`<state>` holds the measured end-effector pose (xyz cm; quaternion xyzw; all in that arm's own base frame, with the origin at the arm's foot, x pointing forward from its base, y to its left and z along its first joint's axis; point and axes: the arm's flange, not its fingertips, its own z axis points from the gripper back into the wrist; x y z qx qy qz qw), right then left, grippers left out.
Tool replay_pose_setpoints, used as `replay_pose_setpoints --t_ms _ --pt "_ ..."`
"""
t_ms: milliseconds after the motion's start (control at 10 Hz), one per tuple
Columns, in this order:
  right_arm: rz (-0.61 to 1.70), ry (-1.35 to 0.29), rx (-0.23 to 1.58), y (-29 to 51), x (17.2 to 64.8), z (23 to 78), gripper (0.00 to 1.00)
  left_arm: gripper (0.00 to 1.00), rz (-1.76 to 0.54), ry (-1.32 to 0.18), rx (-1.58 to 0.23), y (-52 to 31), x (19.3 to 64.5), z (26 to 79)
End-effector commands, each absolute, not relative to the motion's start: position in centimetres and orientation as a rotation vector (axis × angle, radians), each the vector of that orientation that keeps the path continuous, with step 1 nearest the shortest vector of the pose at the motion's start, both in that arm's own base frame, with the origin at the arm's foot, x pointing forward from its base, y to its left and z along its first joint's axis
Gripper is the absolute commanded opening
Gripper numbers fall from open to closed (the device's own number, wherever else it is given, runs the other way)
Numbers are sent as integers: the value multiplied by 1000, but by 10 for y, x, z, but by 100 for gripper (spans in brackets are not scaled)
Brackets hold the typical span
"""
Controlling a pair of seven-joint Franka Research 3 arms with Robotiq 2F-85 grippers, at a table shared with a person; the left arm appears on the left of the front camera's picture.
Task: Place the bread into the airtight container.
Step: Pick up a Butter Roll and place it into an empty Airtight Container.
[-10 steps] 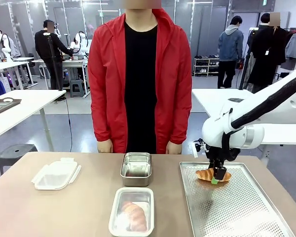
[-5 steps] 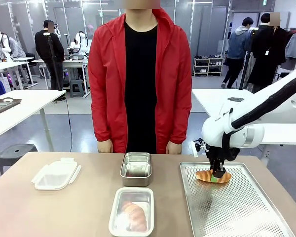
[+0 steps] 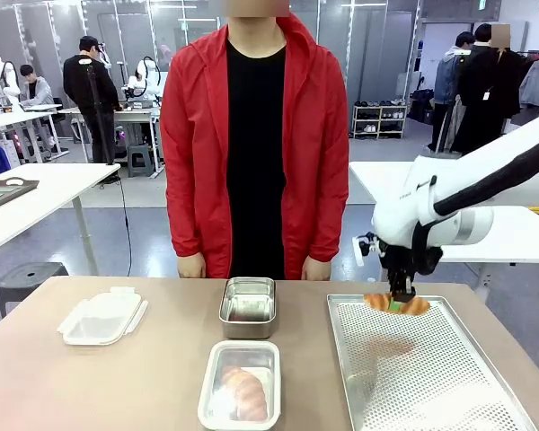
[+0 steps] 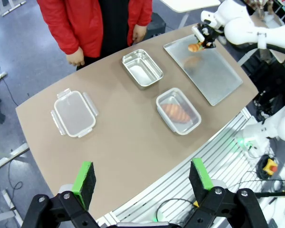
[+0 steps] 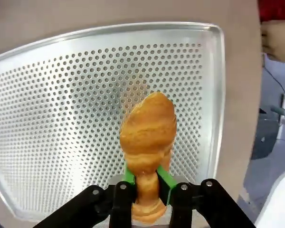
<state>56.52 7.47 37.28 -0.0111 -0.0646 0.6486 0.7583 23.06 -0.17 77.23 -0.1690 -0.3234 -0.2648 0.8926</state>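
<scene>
1. Bread [image 3: 418, 307], a croissant, hangs in the air over the far end of the tray [image 3: 431, 386]. It is clear of the holed surface, and its shadow falls on the metal below.
2. The right gripper [image 3: 397, 302] is clamped on it. In the right wrist view both green pads [image 5: 164, 183] press the bread around its middle, and it juts out on both sides of them.
3. The container [image 3: 240, 345] sits open at the near middle of the table [image 3: 153, 377], left of the tray, with a second bread [image 3: 244, 393] lying in it.
4. Just beyond it stands a steel tin [image 3: 248, 280]. The lid [image 3: 101, 319] lies well to the left.
5. The left gripper [image 4: 142, 175] hovers high above the table's near edge, fingers spread wide with nothing between them.
6. A person [image 3: 251, 153] in a red jacket stands at the far side.
</scene>
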Motion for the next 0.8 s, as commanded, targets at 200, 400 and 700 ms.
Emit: replay_pose_setpoints --t_ms 200,400,700 --pt "1340 -130 -44 108 565 440 11 100 -570 -671 -363 -2 230 773" --pt "1329 -134 -46 141 567 457 11 100 -570 -671 -363 -2 230 773" --pt "1376 -146 -39 225 578 468 11 100 -570 -671 -363 -2 230 773"
